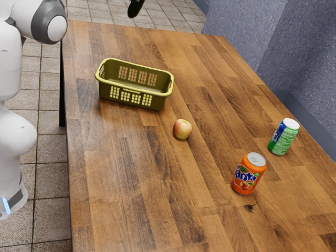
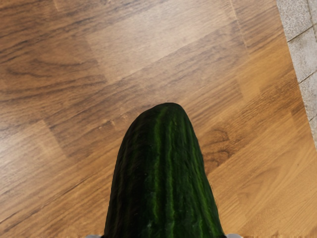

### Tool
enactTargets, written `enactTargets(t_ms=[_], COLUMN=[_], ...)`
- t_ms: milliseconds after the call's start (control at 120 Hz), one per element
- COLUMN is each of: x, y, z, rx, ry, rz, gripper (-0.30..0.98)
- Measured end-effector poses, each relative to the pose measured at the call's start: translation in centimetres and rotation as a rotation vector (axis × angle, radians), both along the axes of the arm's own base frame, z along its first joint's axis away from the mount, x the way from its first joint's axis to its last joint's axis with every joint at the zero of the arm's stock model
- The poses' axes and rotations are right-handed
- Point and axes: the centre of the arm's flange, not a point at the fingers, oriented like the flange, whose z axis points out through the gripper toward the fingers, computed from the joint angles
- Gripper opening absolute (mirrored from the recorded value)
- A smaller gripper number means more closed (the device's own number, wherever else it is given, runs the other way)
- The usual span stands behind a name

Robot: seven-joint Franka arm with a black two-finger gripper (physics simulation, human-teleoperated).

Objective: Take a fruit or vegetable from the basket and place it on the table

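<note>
Above the table (image 1: 121, 173), pinching the cucumber (image 2: 163, 173) in the gripper (image 2: 164, 236)
Clamping it from both sides, with its tip jutting out, and with basket (image 1: 134, 100), apple (image 1: 182, 129) and cans (image 1: 248, 176) lower than the gripper

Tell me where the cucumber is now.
The cucumber is held in the pincer, raised clear of the table; in the exterior view it is at the top edge, left of centre, higher in the picture than the basket.

"What sort of place is this?"

"Some room, kind unclear: brown wooden plank table (image 1: 115, 184) below the jaws (image 2: 164, 236), pale square-tiled floor (image 1: 47, 157) lower still, speckled blue-grey wall (image 1: 241, 26) well apart from them."
</note>
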Motion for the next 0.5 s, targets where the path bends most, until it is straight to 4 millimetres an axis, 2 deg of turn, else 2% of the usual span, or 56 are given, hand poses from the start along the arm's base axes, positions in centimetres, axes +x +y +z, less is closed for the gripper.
enactTargets(t_ms=[142, 367, 392, 433, 483, 500], x=[-0.6, -0.6, -1.0, -1.7, -2.2, -1.9], y=[-0.4, -0.5, -1.3, -4.0, -8.0, -10.0], z=[1.1, 0.5, 0.2, 1.3, 2.7, 3.1], rx=[0.033, 0.041, 0.029, 0.006, -0.027, -0.046], ry=[-0.009, 0.011, 0.014, -0.02, -0.023, -0.019], rz=[-0.026, -0.069, -0.076, -0.1, -0.103, -0.109], gripper=[0.58, 0.66, 0.67, 0.67, 0.68, 0.68])
